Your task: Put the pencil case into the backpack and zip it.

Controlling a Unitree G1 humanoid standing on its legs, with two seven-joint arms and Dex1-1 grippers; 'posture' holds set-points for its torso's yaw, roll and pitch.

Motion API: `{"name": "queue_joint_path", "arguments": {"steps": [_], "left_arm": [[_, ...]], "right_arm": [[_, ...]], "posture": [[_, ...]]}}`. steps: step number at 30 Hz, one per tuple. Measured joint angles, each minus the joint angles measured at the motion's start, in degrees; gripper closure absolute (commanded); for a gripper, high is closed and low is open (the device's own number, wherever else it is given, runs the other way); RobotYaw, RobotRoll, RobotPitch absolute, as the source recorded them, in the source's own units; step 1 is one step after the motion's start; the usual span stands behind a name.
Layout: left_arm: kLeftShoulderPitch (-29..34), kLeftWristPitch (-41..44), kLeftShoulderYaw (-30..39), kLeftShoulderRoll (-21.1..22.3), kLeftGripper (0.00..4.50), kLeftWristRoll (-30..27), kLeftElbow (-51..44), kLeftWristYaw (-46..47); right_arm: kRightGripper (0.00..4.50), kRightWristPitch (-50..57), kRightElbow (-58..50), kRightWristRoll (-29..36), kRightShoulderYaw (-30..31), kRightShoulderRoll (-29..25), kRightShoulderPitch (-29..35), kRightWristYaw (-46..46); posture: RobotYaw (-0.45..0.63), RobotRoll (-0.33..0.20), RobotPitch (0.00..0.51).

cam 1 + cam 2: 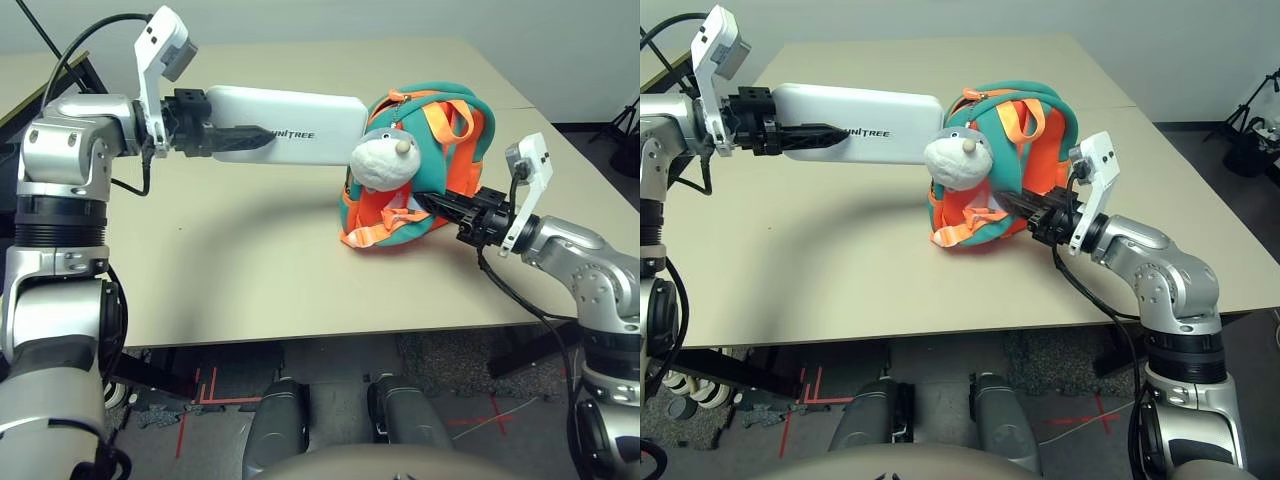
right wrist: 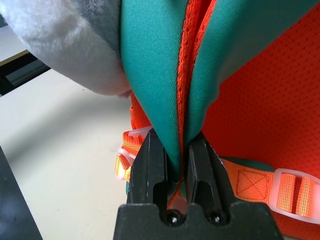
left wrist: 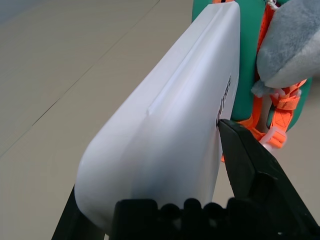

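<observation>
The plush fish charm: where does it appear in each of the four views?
Left eye view: plush fish charm at centre, in front of the backpack.
Right eye view: a little above centre.
Left wrist view: upper right corner.
Right wrist view: upper left corner.
Shared landmark: the backpack's teal fabric directly beside the charm.

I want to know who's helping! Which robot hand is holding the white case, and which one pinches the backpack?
The left gripper holds the white pencil case; the right gripper pinches the backpack.

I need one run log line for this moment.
left tool: holds pencil case | right tool: pinches backpack edge | case: at backpack, not inside
</observation>
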Motion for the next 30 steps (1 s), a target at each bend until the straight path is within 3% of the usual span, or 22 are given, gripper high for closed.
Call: {"name": "queue_joint_path", "arguments": {"steps": [12,21,30], "left_arm": [[-3.4,-6.3,-4.9,-7.6,1.35,4.5,8.6,2.2],[-9.9,-15.4,-6.5,-17.2,1.35,9.4,24.5,6.6],[-11.8,-19.1,-7.1,-24.1,1.35,11.5,31.0,7.3]], "right_arm": [[4.29,-1.0,-0.1,-0.9,1.1,0.4,0.2,0.0],[4.29,-1.4,-0.5,-0.9,1.3,1.1,0.3,-0.3],[4.29,-1.4,-0.8,-0.9,1.4,1.6,0.7,-0.7]], "posture": [[-0.11,0.000,0.018],[-0.14,0.000,0.015],[-0.15,0.000,0.015]]}}
